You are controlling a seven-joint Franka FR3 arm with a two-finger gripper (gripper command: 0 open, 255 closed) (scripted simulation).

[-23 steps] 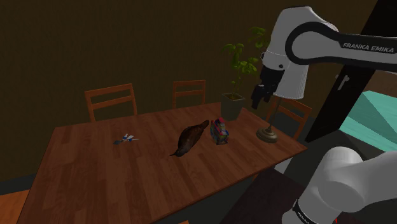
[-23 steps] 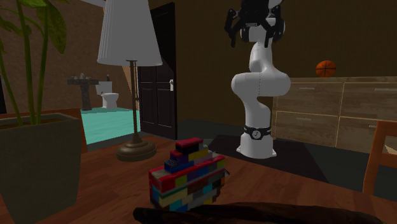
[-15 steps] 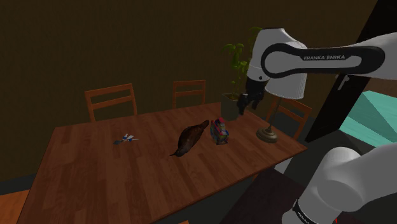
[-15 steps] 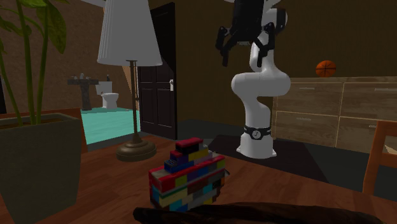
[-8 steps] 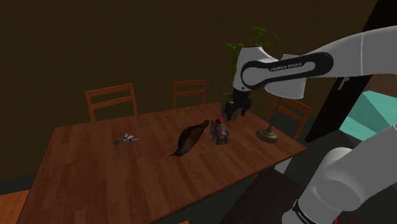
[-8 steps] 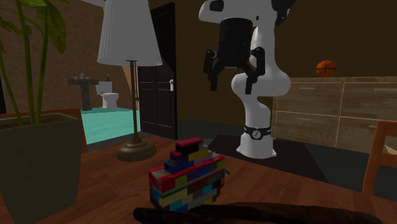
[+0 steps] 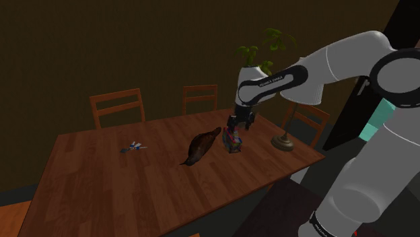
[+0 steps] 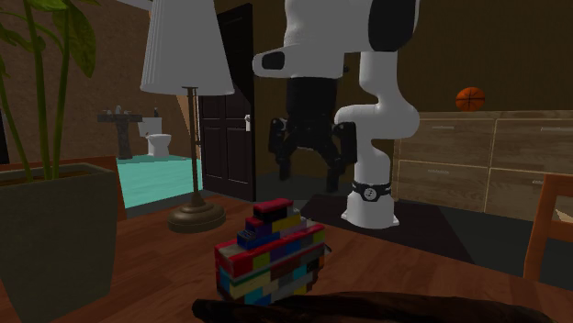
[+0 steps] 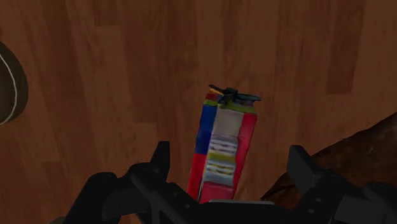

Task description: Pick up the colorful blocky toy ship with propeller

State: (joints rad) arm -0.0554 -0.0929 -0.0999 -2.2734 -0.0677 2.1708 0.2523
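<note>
The toy ship [image 7: 233,140] is a small stack of red, blue, yellow and grey blocks with a dark propeller at one end. It stands on the wooden table [image 7: 134,182], toward the shoulder view's right. My gripper [image 7: 235,128] hangs just above it, open. In the second exterior view the gripper [image 8: 310,172] hovers behind and above the ship [image 8: 271,252], fingers spread. In the wrist view the ship [image 9: 222,146] lies lengthwise between the two fingertips [image 9: 160,159], with a gap on each side, so the gripper [image 9: 231,162] holds nothing.
A dark brown elongated object [image 7: 200,146] lies close beside the ship. A floor-style lamp base [image 7: 282,142] and a potted plant [image 7: 246,111] stand near the table's far right corner. A small toy plane [image 7: 134,147] rests further left. Chairs [image 7: 118,106] line the far edge.
The arm has swung down and to the shoulder view's left, bringing the open gripper from high beside the lamp to just above the toy ship. Nothing on the table moved.
</note>
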